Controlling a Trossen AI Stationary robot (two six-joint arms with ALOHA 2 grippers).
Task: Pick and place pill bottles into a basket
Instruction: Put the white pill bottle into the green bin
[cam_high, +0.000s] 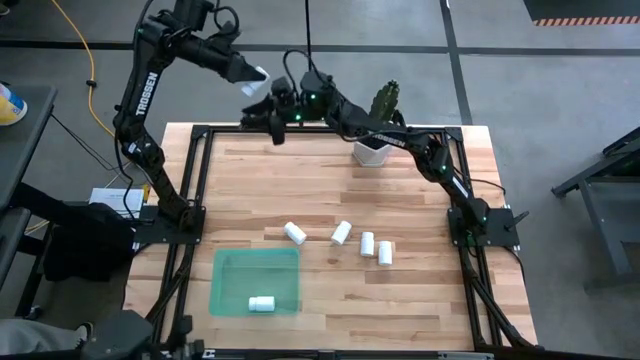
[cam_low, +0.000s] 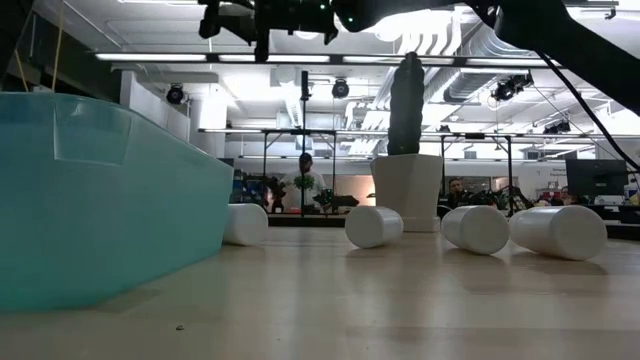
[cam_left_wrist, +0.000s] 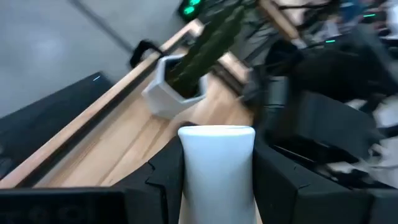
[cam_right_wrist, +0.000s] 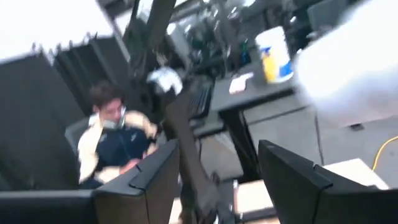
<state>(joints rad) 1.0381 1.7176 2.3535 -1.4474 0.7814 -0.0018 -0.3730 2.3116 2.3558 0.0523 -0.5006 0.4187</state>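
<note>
White and blurred, a pill bottle (cam_left_wrist: 216, 168) sits clamped between the left gripper's (cam_high: 252, 80) fingers, raised beyond the table's far edge. The right gripper (cam_right_wrist: 214, 177) beside it gapes, empty. One bottle (cam_high: 261, 303) lies in the green basket (cam_high: 232, 268); four others (cam_high: 341, 233) lie on the wood nearby.

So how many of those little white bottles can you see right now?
6. One lies inside the green tray, four lie loose on the table to its right, and one is held by the left gripper up behind the table's far edge. None seems hidden.
</note>
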